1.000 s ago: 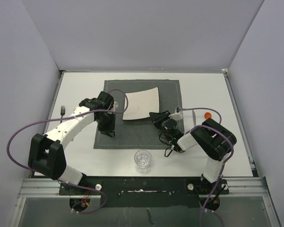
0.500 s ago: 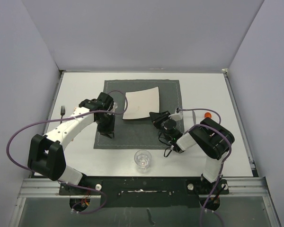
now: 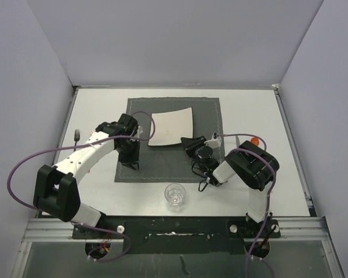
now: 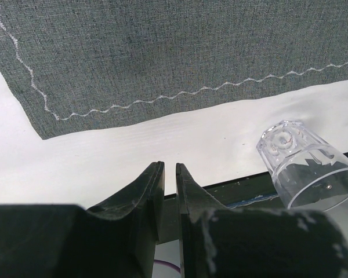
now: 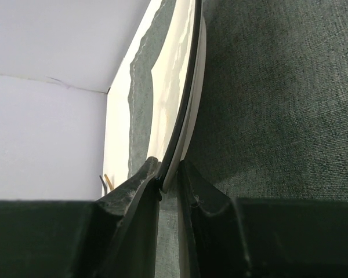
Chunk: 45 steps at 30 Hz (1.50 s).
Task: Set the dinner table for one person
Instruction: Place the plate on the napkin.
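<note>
The white dinner table (image 3: 249, 110) carries a dark grey stitched placemat (image 3: 168, 159). A square white plate (image 3: 173, 126) lies on the mat's far half. My right gripper (image 3: 189, 143) is shut on the plate's near right corner. In the right wrist view the fingertips (image 5: 169, 172) pinch the plate's rim (image 5: 182, 98), tilted above the placemat (image 5: 267, 104). My left gripper (image 3: 132, 164) is shut and empty over the mat's near left part. In the left wrist view the gripper (image 4: 169, 169) hangs over the table (image 4: 133, 156) beyond the mat's edge (image 4: 162, 52).
A clear glass (image 3: 174, 194) stands on the table in front of the mat; it also shows in the left wrist view (image 4: 304, 171). A fork (image 3: 76, 136) lies at the left edge. A small orange object (image 3: 254, 141) lies right of the mat.
The right gripper and the plate it holds have shifted slightly to the left. The left arm has barely moved.
</note>
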Available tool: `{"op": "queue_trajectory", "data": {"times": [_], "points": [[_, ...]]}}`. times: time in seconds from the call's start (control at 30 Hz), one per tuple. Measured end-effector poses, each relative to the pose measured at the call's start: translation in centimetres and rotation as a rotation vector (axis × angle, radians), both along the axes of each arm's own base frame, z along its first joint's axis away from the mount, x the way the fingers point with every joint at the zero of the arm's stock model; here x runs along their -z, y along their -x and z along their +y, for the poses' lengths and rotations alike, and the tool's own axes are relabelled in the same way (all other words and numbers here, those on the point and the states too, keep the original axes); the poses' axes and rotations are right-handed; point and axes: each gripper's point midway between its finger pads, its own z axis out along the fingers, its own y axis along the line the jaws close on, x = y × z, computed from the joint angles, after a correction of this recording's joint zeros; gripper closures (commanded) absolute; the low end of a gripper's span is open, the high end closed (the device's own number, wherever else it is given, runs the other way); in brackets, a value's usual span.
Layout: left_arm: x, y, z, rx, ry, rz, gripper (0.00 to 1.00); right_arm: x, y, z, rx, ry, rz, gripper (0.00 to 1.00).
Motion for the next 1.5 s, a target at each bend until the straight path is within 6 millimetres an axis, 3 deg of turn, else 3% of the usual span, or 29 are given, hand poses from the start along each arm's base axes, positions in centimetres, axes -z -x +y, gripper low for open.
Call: {"op": "queue_trajectory", "data": {"times": [0.53, 1.1, 1.27, 1.5], "points": [[0.5, 0.3, 0.4, -0.009, -0.006, 0.014, 0.87, 0.4, -0.2, 0.1, 0.009, -0.032, 0.015, 1.00], [0.8, 0.3, 0.6, -0.016, -0.008, 0.019, 0.87, 1.4, -1.2, -2.3, 0.066, -0.122, 0.056, 1.00], [0.8, 0.3, 0.6, -0.016, -0.007, 0.018, 0.87, 2.5, -1.5, -2.8, 0.072, -0.165, 0.088, 1.00], [0.9, 0.3, 0.6, -0.017, -0.009, 0.021, 0.87, 3.0, -2.0, -2.8, 0.054, -0.208, 0.113, 1.00]]}}
